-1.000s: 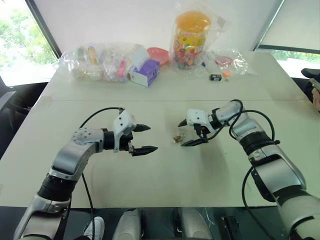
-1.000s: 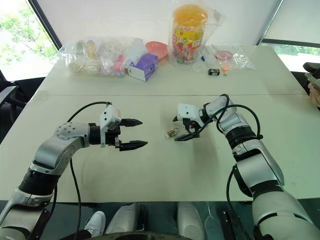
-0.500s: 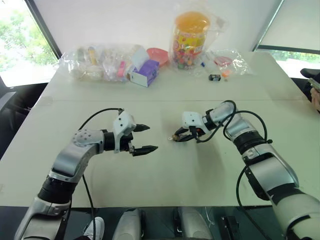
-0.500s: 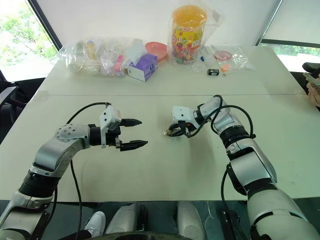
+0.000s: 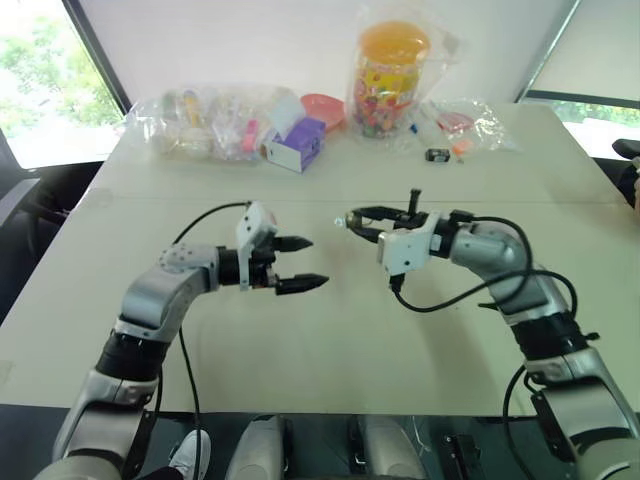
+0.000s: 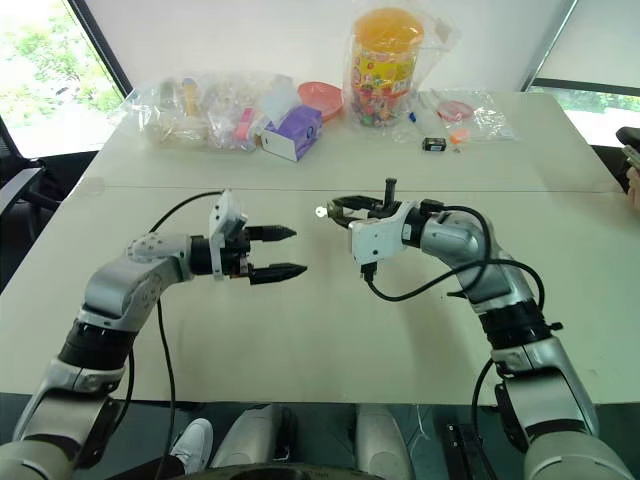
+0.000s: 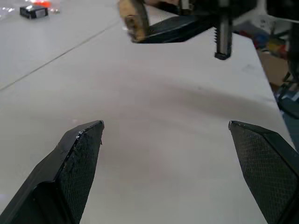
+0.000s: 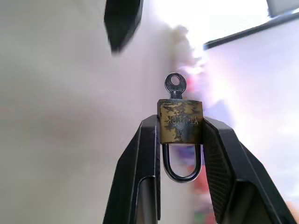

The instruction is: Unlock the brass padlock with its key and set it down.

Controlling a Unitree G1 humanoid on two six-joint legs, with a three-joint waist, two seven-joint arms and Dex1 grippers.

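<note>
- The white table (image 6: 320, 330) spreads wide, with its near half bare around both arms; a seam crosses it behind the grippers.
- Along the far edge sit clear bags (image 6: 200, 105), a purple box (image 6: 293, 133), a candy jar (image 6: 387, 62) and a small black object (image 6: 433, 144), all well apart from the arms.
- The left gripper (image 6: 272, 252) hangs above the table with its fingers spread apart and nothing between them, pointing toward the right gripper.
- The right gripper (image 5: 352, 222) is raised off the table, its fingers clamped on the brass padlock (image 8: 181, 122).
- The padlock's body is yellow-brown and blotched dark, pinched by its two sides; its thin shackle hangs in the gap between the fingers.
- The key (image 8: 175, 86) sticks out of the body's far side, a round bow with a hole.
</note>
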